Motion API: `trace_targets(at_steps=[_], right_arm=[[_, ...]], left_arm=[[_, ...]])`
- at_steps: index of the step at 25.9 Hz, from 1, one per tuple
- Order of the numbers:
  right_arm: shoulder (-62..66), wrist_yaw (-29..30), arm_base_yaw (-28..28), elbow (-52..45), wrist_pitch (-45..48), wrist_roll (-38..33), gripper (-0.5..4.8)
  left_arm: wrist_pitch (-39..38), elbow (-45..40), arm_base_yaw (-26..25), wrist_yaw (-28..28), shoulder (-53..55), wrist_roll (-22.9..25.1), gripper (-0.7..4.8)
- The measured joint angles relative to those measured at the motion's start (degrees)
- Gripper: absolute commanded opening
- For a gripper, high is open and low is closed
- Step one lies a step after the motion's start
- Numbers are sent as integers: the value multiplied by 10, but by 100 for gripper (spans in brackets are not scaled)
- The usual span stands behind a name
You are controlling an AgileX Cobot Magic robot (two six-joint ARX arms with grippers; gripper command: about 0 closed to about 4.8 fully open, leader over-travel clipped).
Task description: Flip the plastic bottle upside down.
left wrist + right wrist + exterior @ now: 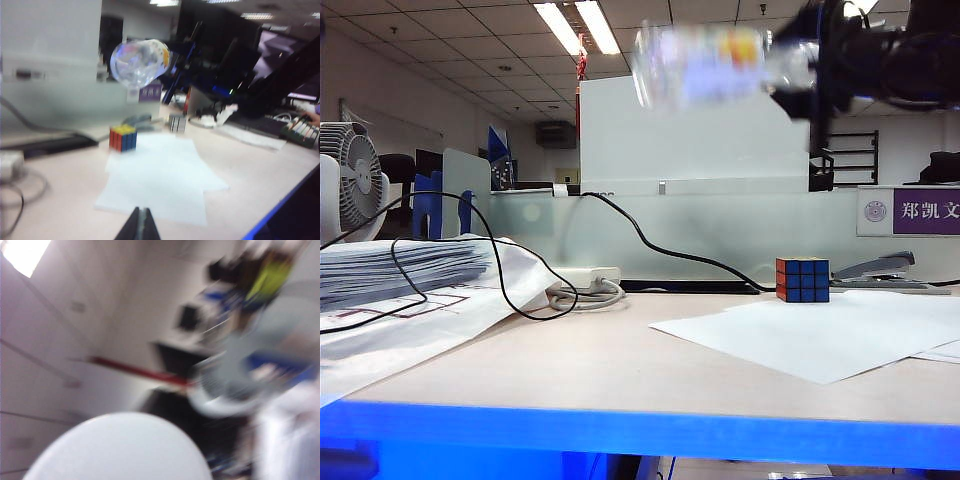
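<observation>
On the near edge of the pale wooden bench [620, 370] runs a bright blue strip. Just behind it, white sheets of paper [820, 335] lie flat on the right side, and a larger printed sheet drapes over the left side beneath a stack of grey papers [400, 270]. A thin black cable [520, 290] loops over that stack toward a white power strip [585, 280]. Farther back stands a multicoloured puzzle cube [802, 279] showing blue and red faces, with a grey stapler [885, 270] just beside it on the right. A frosted glass partition [690, 140] closes off the back of the bench, and a white desk fan [350, 180] sits at the far left. Beyond are office desks, a purple name sign and ceiling light panels.

The left gripper [141, 225] is held well above the bench, its dark jaws pressed together on nothing.

High above the bench, the small clear plastic bottle [715, 62] with a white and orange label lies roughly level in the air, motion-blurred. The black right gripper [810, 70] holds it at one end, jaws partly closed around it. In the right wrist view a white rounded blur fills the near field, too smeared to read.
</observation>
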State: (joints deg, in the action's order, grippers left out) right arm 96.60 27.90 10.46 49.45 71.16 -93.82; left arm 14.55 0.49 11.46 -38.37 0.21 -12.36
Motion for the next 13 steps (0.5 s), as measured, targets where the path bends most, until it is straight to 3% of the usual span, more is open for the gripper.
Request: trace_targets(at_steps=[3, 5, 6, 7, 9, 10, 13], right_arm=[[0, 5, 24, 0, 59, -120, -1], [-1, 42, 51, 16, 82, -183, -1], [-1, 67, 78, 21, 87, -195, -1], [-1, 70, 106, 21, 88, -209, -1], [0, 68, 170, 20, 83, -242, -1], [-1, 58, 207, 21, 83, -247, -1], [-1, 9, 265, 21, 83, -256, -2]], left_arm=[[32, 0, 0, 0, 0, -1, -2], [65, 0, 0, -10, 0, -12, 0], [98, 0, 0, -21, 0, -23, 28], [131, 0, 0, -31, 0, -30, 113], [222, 0, 0, -37, 0, -54, 154], [283, 1, 0, -37, 0, -58, 162], [373, 1, 0, -37, 0, -64, 321]])
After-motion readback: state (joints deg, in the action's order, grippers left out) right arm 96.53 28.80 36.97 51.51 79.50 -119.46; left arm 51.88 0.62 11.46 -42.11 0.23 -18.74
